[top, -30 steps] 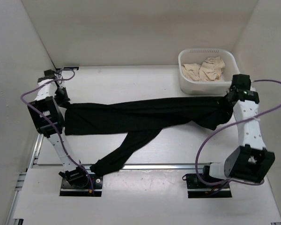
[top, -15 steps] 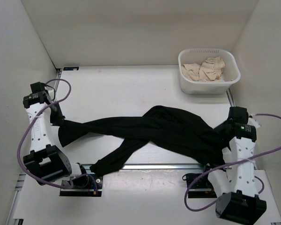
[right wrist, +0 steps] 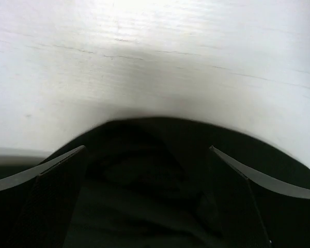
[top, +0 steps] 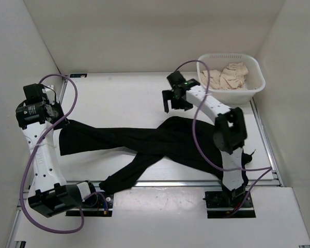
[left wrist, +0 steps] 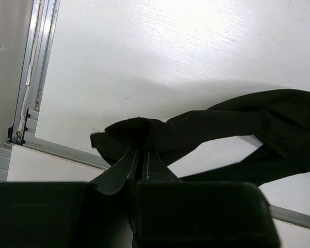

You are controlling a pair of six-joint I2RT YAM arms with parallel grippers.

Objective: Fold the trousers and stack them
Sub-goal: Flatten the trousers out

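Observation:
The black trousers (top: 160,142) lie crumpled across the table from left to right, with one leg (top: 126,175) trailing toward the near edge. My left gripper (top: 61,123) is shut on their left end, and in the left wrist view its jaws pinch a bunched fold of the trousers (left wrist: 139,132). My right gripper (top: 175,106) stands open just beyond the far edge of the cloth, holding nothing. In the right wrist view its fingertips (right wrist: 75,152) are spread wide above the trousers (right wrist: 144,186).
A white basket (top: 232,95) holding beige cloth (top: 227,73) stands at the back right, close to my right arm. A metal rail (top: 170,183) runs along the table's near edge. White walls enclose the left, back and right sides.
My right gripper opened, let go of the trousers' right end and swung from the right to the middle. My left arm rose, still holding the left end.

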